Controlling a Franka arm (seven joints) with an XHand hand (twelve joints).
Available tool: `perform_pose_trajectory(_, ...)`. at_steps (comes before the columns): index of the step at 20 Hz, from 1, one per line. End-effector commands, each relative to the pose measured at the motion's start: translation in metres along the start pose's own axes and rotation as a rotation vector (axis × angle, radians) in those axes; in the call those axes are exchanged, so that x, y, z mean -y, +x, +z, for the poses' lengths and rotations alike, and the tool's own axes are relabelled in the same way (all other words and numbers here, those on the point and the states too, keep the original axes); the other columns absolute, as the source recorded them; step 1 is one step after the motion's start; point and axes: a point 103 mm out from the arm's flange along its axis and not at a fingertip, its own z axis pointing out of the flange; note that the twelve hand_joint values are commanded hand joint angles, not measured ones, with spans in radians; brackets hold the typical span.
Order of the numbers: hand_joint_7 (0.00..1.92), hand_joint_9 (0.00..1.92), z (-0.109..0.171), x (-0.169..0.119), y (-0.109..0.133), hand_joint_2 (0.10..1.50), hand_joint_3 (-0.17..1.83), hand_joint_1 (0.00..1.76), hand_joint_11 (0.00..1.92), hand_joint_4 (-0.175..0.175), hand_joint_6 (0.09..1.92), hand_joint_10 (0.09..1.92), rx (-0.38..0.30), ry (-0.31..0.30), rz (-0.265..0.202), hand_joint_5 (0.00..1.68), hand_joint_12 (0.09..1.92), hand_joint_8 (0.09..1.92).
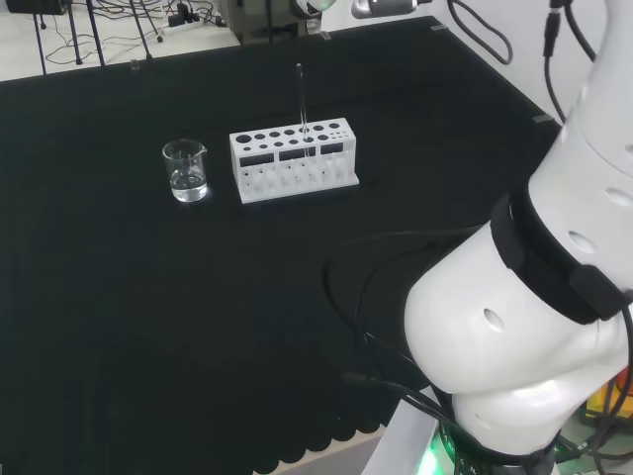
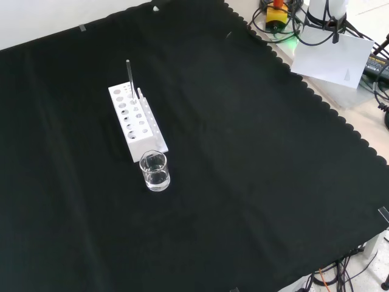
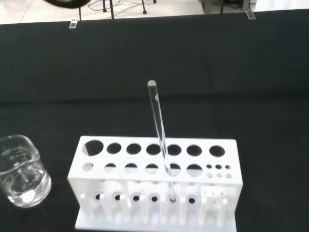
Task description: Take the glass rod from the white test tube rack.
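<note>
Beaker (image 3: 21,171) beside white rack (image 3: 154,179); glass rod (image 3: 160,130) upright in rack.

Even, bright overhead room light; the black cloth (image 1: 148,327) swallows shadows in every view. Small highlights glint on the beaker (image 3: 21,171) and the glass rod (image 3: 159,130); the white rack (image 3: 154,186) is slightly overexposed. A dark blurred shape sits at the wrist view's edge.

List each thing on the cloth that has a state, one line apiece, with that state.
glass rod: standing in the rack, leaning slightly, not yet taken.
white test tube rack: upright on the cloth, its other holes empty.
beaker: upright beside the rack, apart from it, with some clear liquid in it.
</note>
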Motion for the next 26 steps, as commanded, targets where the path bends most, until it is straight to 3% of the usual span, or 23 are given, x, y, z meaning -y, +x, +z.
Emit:
perform_pose_trajectory(1,0.0,0.1,0.008,-0.049,-0.017,0.77,0.47,0.65,0.0,-0.137,0.09,0.86,-0.005,-0.004,-0.047,0.05,1.36,0.72)
perform_pose_trajectory(5,0.03,0.13,0.024,-0.067,-0.022,0.77,0.48,0.66,0.0,-0.14,0.09,0.86,0.014,0.018,-0.051,0.06,1.37,0.75)
perform_pose_trajectory(13,0.15,0.25,0.05,-0.08,-0.015,0.76,0.49,0.66,0.0,-0.153,0.09,0.85,0.002,0.046,-0.105,0.12,1.39,0.79)
perform_pose_trajectory(26,0.34,0.44,0.096,-0.068,0.004,0.76,0.51,0.66,0.01,-0.162,0.09,0.81,0.016,0.074,-0.137,0.29,1.42,0.82)
